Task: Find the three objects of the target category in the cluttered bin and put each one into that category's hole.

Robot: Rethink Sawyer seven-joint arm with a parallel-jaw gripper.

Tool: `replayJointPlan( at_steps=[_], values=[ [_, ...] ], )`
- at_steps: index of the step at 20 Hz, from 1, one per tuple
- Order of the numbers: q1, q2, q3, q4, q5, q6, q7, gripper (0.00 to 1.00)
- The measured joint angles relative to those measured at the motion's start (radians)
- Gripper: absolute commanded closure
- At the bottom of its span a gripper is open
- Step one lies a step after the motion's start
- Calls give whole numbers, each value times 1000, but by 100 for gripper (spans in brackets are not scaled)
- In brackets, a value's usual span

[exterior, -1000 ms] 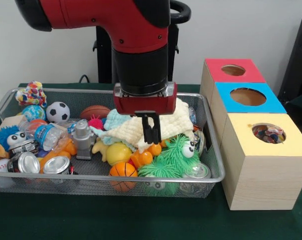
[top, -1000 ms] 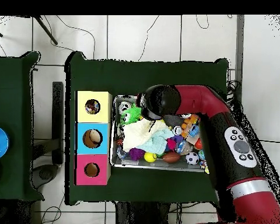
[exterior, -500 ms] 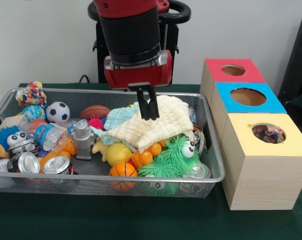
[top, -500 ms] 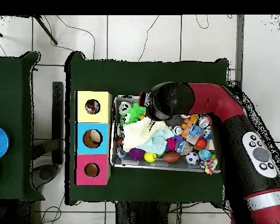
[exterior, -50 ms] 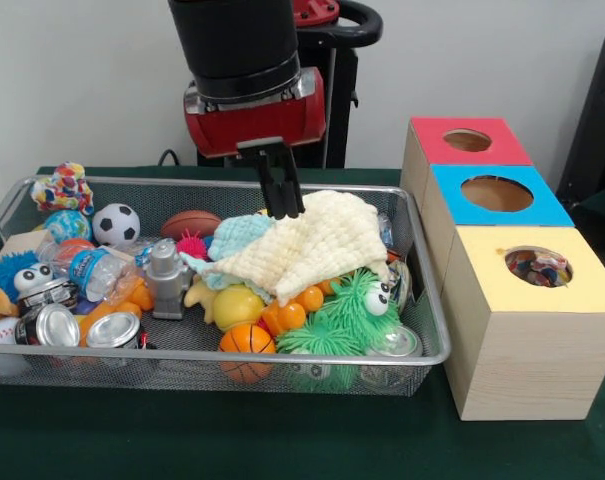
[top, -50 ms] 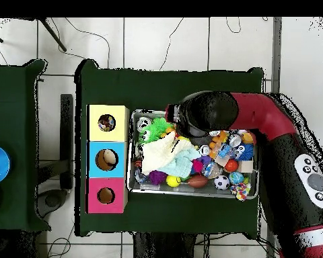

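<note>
My gripper (exterior, -50 ms: 281, 207) hangs over the middle of the wire bin (exterior, -50 ms: 182, 358), shut above a cream knitted cloth (exterior, -50 ms: 322, 245). The cloth lies loose and drapes over a pale blue cloth (exterior, -50 ms: 234, 235) and the toys beneath. In the overhead view the arm's head (top, -50 ms: 204, 117) hides the gripper, and the cream cloth (top, -50 ms: 161, 153) spreads toward the boxes. Three wooden boxes with round holes stand beside the bin: red top (exterior, -50 ms: 502, 152), blue top (exterior, -50 ms: 552, 210), yellow top (exterior, -50 ms: 482, 260). Small objects show inside the yellow box's hole.
The bin holds a green fuzzy toy (exterior, -50 ms: 347, 310), a small basketball (exterior, -50 ms: 246, 343), a football (exterior, -50 ms: 190, 222), a soccer ball (exterior, -50 ms: 115, 224), a grey robot figure (exterior, -50 ms: 166, 275), tins (exterior, -50 ms: 112, 330) and several other toys. A dark green cloth (exterior, -50 ms: 282, 440) covers the table.
The gripper has risen, leaving the cream cloth where it lay. The arm has stayed over the bin.
</note>
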Motion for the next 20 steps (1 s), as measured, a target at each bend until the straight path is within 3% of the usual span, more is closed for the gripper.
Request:
replayJointPlan(
  at_steps=[6,7,20],
  values=[
    [-25,0,38,4,0,1,-35,100],
    [-33,0,51,6,0,1,-38,0],
    [-69,21,106,23,0,1,-38,0]
  ],
)
